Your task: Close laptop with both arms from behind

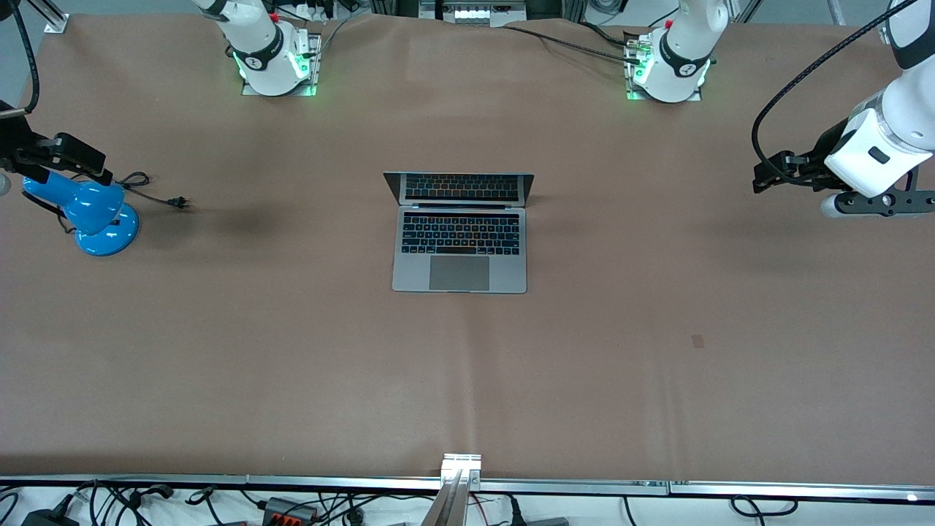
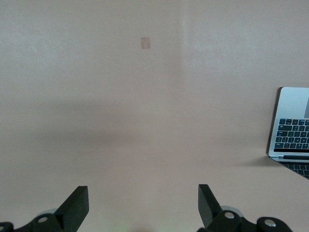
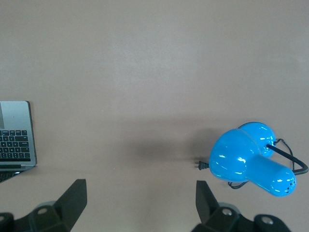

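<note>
The silver-grey laptop (image 1: 459, 241) sits open in the middle of the table, lid up at a steep angle, keyboard and trackpad toward the front camera. Its edge shows in the left wrist view (image 2: 292, 128) and the right wrist view (image 3: 17, 137). My left gripper (image 1: 763, 175) is open and empty, up over bare table at the left arm's end, well apart from the laptop; it also shows in its wrist view (image 2: 143, 203). My right gripper (image 1: 88, 157) is open and empty at the right arm's end, over the blue lamp; it also shows in its wrist view (image 3: 141, 198).
A small blue desk lamp (image 1: 95, 215) stands at the right arm's end, its black cord and plug (image 1: 179, 202) lying toward the laptop; the lamp also shows in the right wrist view (image 3: 251, 162). A small brown patch (image 1: 697, 340) marks the tablecloth. Cables run along the front rail.
</note>
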You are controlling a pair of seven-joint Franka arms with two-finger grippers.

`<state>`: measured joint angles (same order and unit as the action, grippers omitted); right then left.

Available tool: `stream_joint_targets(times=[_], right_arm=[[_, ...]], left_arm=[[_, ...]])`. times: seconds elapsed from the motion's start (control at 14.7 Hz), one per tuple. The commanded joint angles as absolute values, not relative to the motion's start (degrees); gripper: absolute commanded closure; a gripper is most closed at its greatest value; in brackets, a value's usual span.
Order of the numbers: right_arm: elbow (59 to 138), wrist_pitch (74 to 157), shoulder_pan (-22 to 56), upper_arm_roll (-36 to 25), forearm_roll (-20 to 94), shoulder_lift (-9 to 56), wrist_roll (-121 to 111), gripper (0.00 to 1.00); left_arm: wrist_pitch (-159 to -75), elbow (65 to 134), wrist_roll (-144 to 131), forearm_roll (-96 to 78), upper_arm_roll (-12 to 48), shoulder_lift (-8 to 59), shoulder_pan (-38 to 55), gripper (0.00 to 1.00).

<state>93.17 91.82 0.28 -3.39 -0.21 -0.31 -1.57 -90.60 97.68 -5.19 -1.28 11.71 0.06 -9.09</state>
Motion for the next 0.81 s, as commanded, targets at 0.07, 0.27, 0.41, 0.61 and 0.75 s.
stream_joint_targets(times=[0.07,0.27,0.41,0.61,0.75], right_arm=[[94.92,92.20,0.44,-3.34,-0.88,-1.41,-2.81,0.00],[94.92,91.76,0.53,-3.34,-0.88,-1.41,-2.99,0.05],[94.75,91.41,0.53,-3.25,-0.88,-1.41,-3.08,0.69],[94.31,89.74,0.61,-3.16,-0.88,-1.41,-2.64,1.00],[94.31,89.74,0.62,-3.08,-0.88,-1.23,-2.46,1.00]], left_arm=[[-90.09,98.17,-5.45,-2.37,12.13,-0.88,-9.76,0.00],[-90.09,98.09,-5.36,-2.37,12.04,-0.79,-9.76,0.00],[-89.30,98.17,-4.49,-2.37,12.13,-0.70,-9.67,0.00],[-89.03,98.09,-3.34,-2.29,12.22,-0.53,-9.67,0.46],[-88.77,98.09,-3.16,-2.37,12.22,-0.79,-9.76,0.94]])
